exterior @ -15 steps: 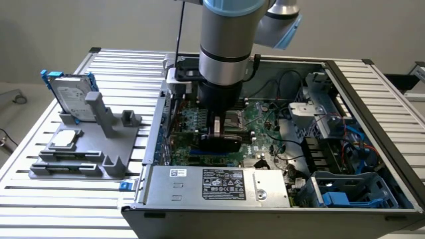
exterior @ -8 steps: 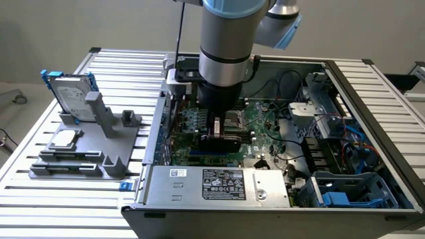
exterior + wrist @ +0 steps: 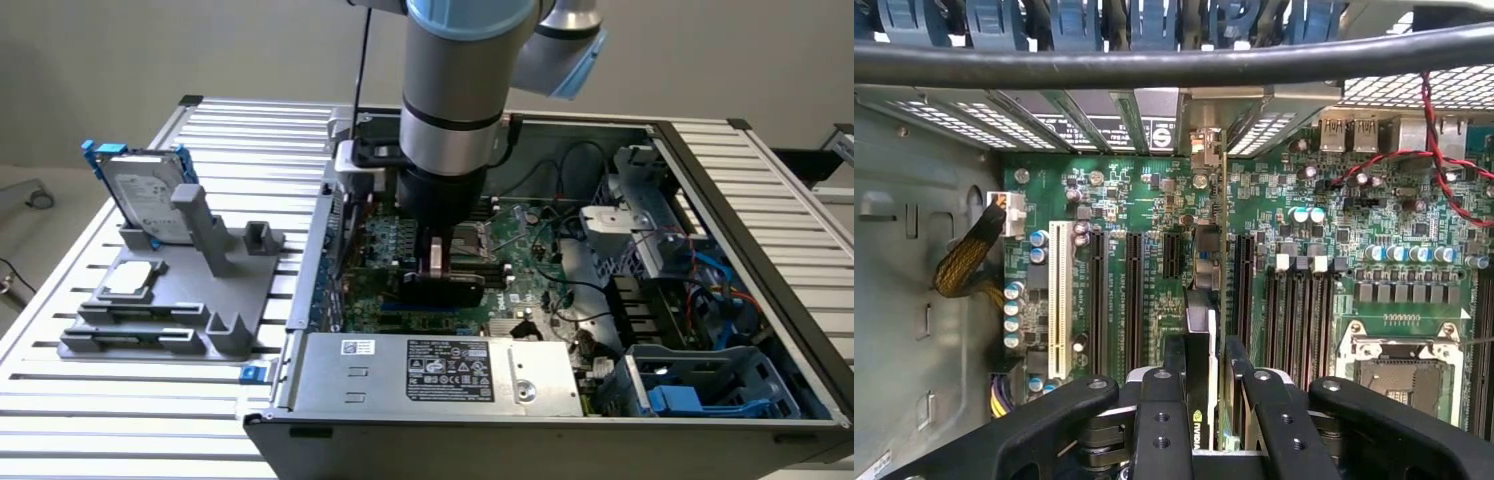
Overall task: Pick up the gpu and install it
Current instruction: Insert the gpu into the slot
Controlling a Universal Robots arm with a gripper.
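Note:
My gripper reaches down into the open computer case and is shut on the gpu, a black card held upright just above the green motherboard. In the wrist view the gpu appears edge-on between my two black fingers; the gripper clamps it from both sides. The card runs along the row of black expansion slots toward the slotted rear panel. Whether its lower edge sits in a slot is hidden.
A silver hard drive in a blue frame and a small processor chip rest on a grey fixture at the exterior view's left. The power supply lies along the case's near edge in that view. A CPU socket, red wires and a white slot flank the card.

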